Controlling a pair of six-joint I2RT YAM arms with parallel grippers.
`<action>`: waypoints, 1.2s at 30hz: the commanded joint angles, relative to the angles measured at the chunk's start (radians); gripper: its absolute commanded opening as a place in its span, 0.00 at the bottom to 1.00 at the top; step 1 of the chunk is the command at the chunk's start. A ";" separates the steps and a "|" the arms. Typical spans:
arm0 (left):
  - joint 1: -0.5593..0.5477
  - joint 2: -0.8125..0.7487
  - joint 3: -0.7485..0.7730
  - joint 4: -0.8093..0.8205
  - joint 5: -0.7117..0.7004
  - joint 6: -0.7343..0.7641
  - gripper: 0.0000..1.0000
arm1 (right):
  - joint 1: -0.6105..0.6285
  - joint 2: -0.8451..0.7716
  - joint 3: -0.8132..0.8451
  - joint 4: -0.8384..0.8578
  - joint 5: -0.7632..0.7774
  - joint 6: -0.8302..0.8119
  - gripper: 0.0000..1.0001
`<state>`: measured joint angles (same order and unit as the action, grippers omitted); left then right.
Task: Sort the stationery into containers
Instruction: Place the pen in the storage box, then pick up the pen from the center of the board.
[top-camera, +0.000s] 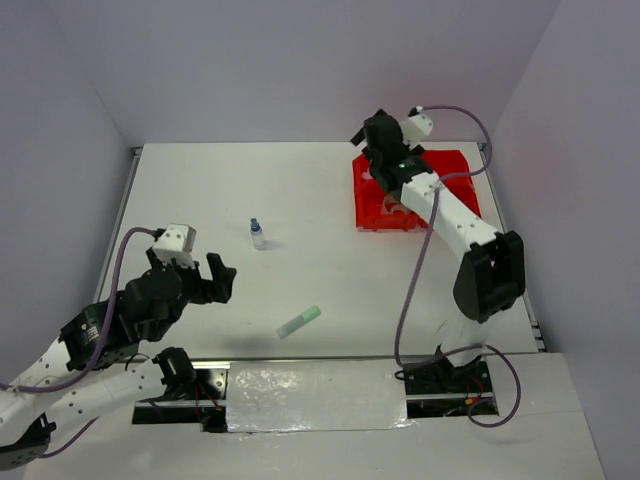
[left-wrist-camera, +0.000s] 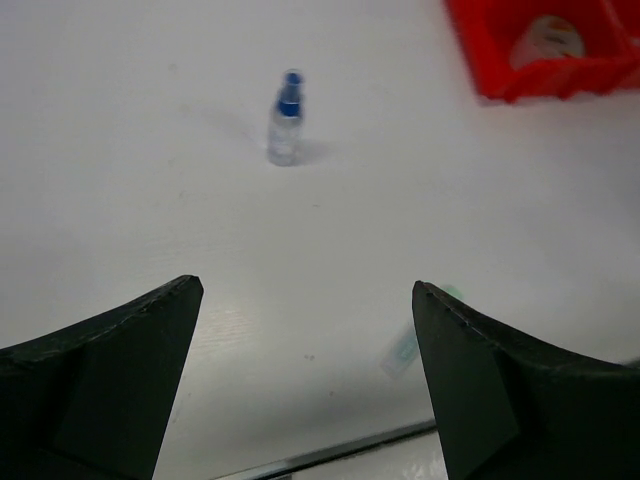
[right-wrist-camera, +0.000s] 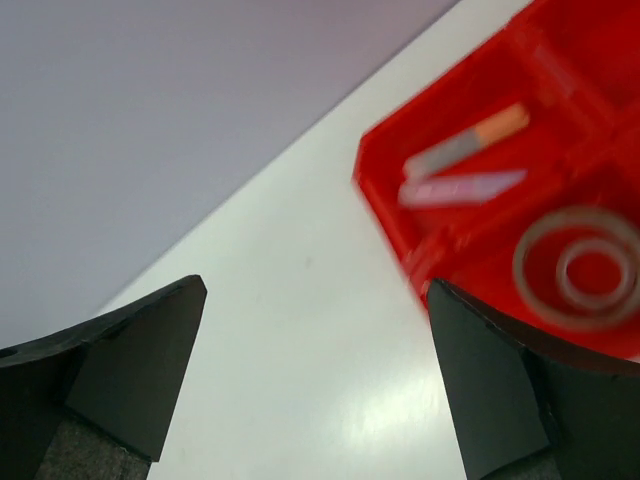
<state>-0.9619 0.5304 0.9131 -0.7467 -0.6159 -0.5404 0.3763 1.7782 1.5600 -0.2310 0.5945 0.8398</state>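
While looking over the desk (top-camera: 330, 200), found only 2 pieces of the stationery outside the containers (top-camera: 462, 160): a small blue-capped bottle (top-camera: 258, 234) standing upright near the middle, and a green highlighter (top-camera: 299, 321) lying flat nearer the front edge, apart from the bottle. Saw the right hand (top-camera: 372, 155) above the far left corner of the containers, jaws spread wide, gripping nothing. Judged the step in hand as the approach to a pick-up, with 1 orange-tipped highlighter (right-wrist-camera: 470, 140), 1 pale pink item (right-wrist-camera: 465, 187) and 1 tape roll (right-wrist-camera: 580, 265) lying inside the bins. Saw the left hand (top-camera: 222, 280) also fully open and empty, hanging above the desk and pointed toward the bottle. Judged the next move to call for a descent over 1 of these 2 pieces, jaws across the narrow body, then a long carry to the far right corner. Expected the upright bottle to tip easily if touched on 1 side only. Could not make out the pink item, too blurred. Could not see most bins from above, hidden under the right arm. Found the green highlighter cut off by 1 finger in the left wrist view.
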 joint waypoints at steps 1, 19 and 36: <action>0.060 0.008 0.066 -0.162 -0.266 -0.186 0.99 | 0.159 -0.132 0.020 -0.365 0.185 0.125 1.00; 0.509 -0.023 0.052 -0.100 -0.231 -0.179 0.99 | 0.748 0.117 0.073 -1.136 0.027 1.156 0.89; 0.482 -0.083 0.046 -0.137 -0.265 -0.210 0.99 | 0.888 0.165 -0.170 -0.806 -0.130 1.286 0.75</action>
<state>-0.4683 0.4423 0.9581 -0.9051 -0.8669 -0.7406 1.2644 1.9377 1.4166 -1.0866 0.4549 1.9659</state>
